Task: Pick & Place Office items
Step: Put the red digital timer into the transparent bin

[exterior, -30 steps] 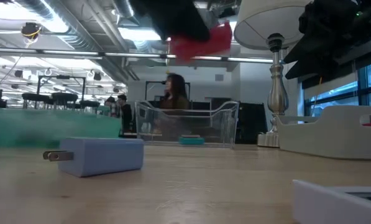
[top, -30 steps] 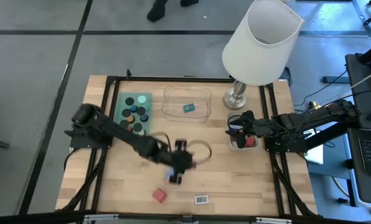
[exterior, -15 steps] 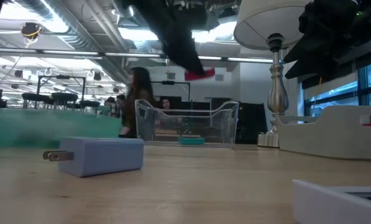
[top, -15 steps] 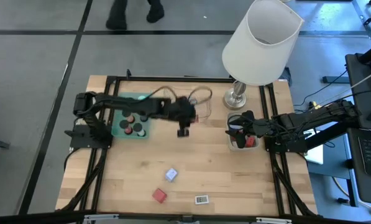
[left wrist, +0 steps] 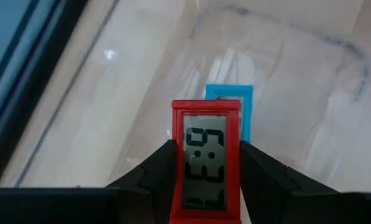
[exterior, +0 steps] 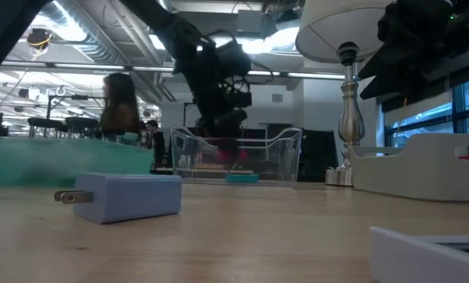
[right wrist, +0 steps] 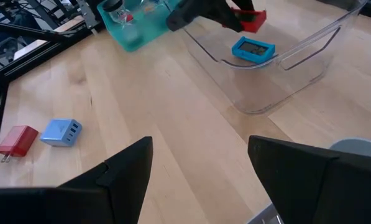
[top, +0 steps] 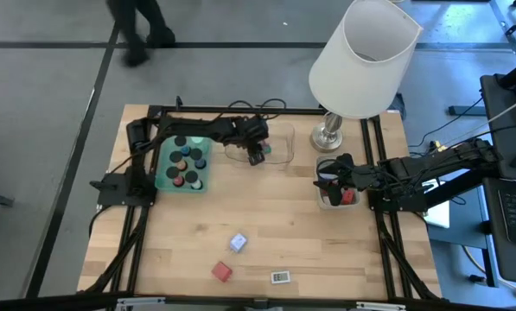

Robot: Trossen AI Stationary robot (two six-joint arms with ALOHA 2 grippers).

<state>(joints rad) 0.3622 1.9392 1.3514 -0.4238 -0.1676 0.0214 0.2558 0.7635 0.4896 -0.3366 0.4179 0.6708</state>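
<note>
Near the table's front edge lie a white clock (top: 280, 277), a red plug (top: 222, 272) and a blue plug (top: 238, 243); in the low view the clock is cut off at the corner. Toward the right edge, the right gripper (top: 326, 180) hangs with fingers apart over a grey tray (top: 334, 201), its contents partly hidden. At the back edge, the left gripper (top: 256, 155) pinches a red clock (left wrist: 206, 155) over the clear tray (top: 279, 149), above a blue clock (left wrist: 231, 102). A green tray (top: 166, 164) of caps sits toward the back left corner.

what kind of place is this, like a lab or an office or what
Probably a robotics lab inside an open-plan office: a framed wooden table with fixed arms, exposed ceiling ducts overhead, and a person walking among desks behind.
</note>
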